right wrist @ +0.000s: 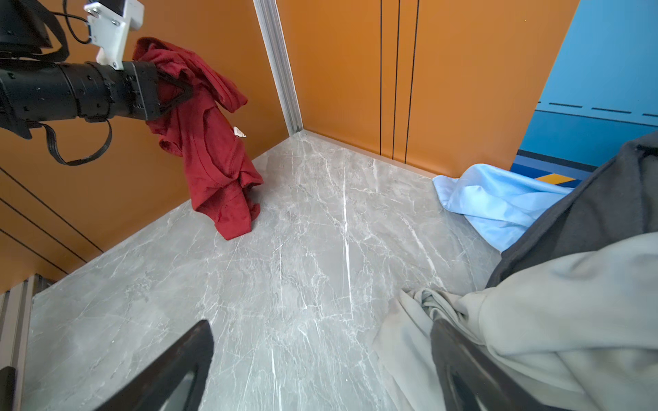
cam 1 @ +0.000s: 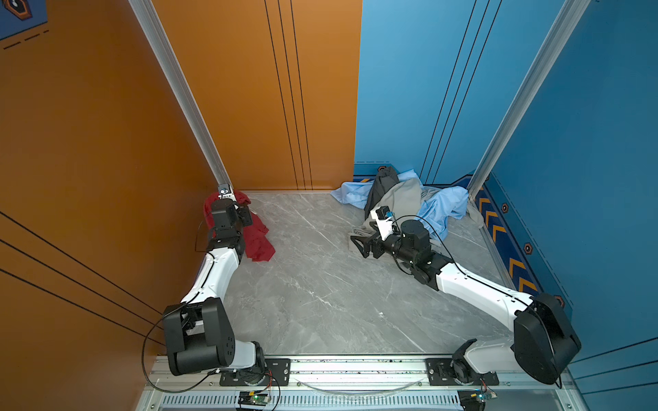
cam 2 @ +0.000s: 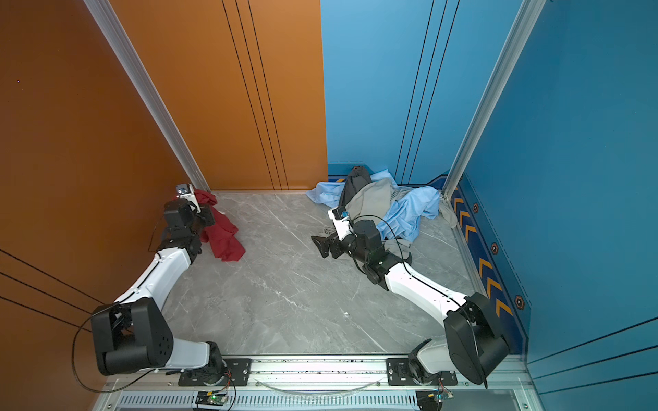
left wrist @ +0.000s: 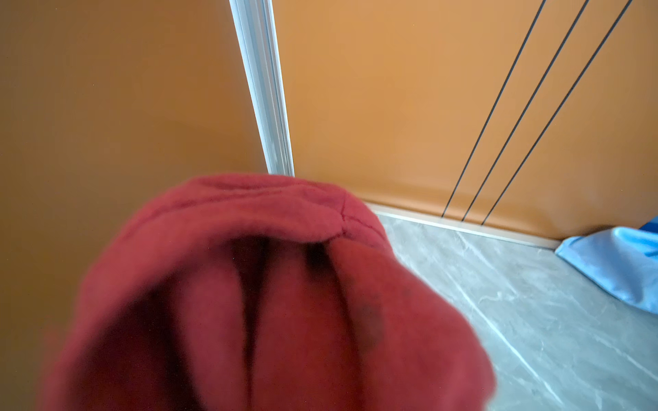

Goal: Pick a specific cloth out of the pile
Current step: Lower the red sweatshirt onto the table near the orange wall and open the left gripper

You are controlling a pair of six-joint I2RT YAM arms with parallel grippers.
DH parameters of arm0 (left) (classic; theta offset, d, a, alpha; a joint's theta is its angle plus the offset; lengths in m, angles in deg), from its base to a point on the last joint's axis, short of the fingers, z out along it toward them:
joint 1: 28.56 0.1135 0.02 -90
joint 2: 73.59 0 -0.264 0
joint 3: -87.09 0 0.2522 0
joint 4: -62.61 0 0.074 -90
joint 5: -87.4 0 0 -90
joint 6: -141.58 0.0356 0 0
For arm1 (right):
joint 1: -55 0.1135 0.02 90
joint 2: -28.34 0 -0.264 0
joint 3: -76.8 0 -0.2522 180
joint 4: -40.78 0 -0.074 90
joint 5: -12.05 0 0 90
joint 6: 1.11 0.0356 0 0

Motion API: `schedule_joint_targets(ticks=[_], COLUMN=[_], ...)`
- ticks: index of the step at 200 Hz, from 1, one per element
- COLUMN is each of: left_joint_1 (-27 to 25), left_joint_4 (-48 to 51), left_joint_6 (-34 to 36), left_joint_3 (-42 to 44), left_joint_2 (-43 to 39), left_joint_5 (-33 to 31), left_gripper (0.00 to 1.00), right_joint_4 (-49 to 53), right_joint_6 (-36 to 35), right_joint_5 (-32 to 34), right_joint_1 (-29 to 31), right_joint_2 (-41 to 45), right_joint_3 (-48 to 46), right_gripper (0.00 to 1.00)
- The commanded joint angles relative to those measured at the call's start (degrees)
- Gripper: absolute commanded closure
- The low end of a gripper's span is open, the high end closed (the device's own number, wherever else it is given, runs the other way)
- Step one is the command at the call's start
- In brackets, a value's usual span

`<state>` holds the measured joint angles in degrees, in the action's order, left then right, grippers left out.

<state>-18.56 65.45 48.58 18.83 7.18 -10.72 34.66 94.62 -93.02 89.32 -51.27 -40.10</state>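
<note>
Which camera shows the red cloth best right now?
The right wrist view: the red cloth hangs whole from the shut left gripper. Both top views hide part behind the left arm; the left wrist view is a blurred close-up.

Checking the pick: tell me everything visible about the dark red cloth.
The dark red cloth is thin, wrinkled fabric with stitched hems and a white tag. The left gripper is shut on its upper part; it hangs bunched by the orange wall, lower end apparently touching the grey table, apart from the pile.
</note>
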Motion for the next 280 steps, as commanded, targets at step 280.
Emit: schedule_joint_targets(ticks=[280], left_joint_1=[0.3], left_joint_4=[36.1], left_joint_6=[-11.8], left_joint_3=[-18.4], left_joint_2=[28.4], left_joint_5=[7.1], left_gripper=[0.77], right_joint_4=[-0.6], right_joint_6=[-0.7], right_joint_5=[-0.1], right_joint_1=[-4.5], right_joint_2=[-1.5], right_joint_3=[-2.7], right_gripper=[0.04])
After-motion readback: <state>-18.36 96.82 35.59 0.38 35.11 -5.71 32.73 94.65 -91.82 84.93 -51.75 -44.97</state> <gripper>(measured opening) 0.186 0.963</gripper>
